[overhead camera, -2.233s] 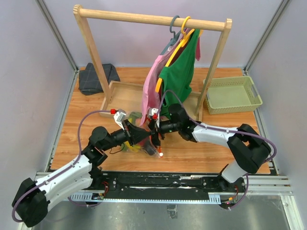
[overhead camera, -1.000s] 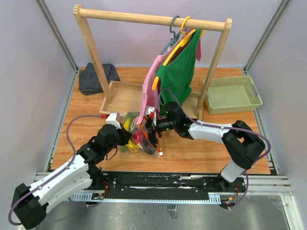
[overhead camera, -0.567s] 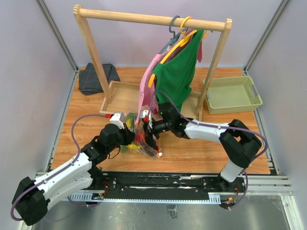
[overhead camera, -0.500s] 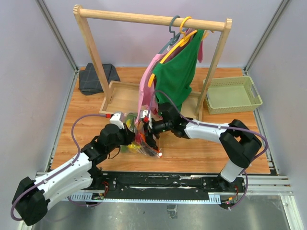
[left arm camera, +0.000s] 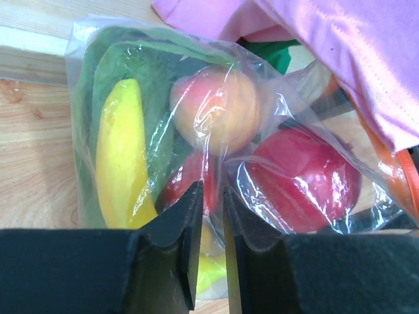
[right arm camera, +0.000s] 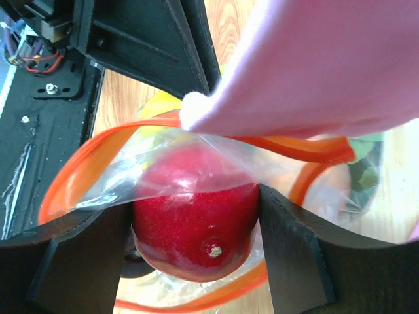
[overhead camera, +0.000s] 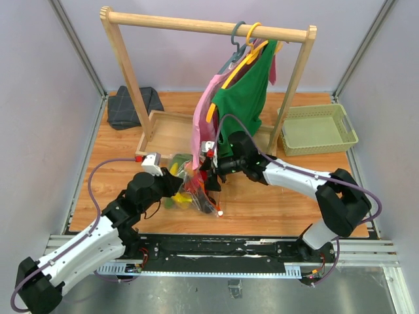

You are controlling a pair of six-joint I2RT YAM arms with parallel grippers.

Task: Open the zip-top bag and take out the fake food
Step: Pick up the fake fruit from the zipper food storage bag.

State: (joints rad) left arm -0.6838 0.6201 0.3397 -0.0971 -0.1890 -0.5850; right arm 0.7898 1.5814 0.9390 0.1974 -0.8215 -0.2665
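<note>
The zip-top bag (overhead camera: pixel 194 193) sits close to the near edge of the counter (overhead camera: pixel 294 209), a little left of its middle, with its orange-red mouth pulled open. The left gripper (overhead camera: pixel 175 187) has its fingers slightly apart and opening over the clear film at the bag's closed end. The right gripper (overhead camera: pixel 209 175) reaches into the mouth and is clamped on a red fruit (right arm camera: pixel 196 226). The rest of the fake food, including a banana (left arm camera: pixel 121 163) and a peach (left arm camera: pixel 213 108), lies inside.

What worries me is the film draped across the top of that red fruit. I can't tell whether any is caught under the pads. If it is, lifting would drag the whole bag up. The pink garment (overhead camera: pixel 204 124) hangs over the right wrist and touches the zip strip, so it could snag as the arm draws back. The fruit is round and glossy, and I think it could squirt out of the grip.
</note>
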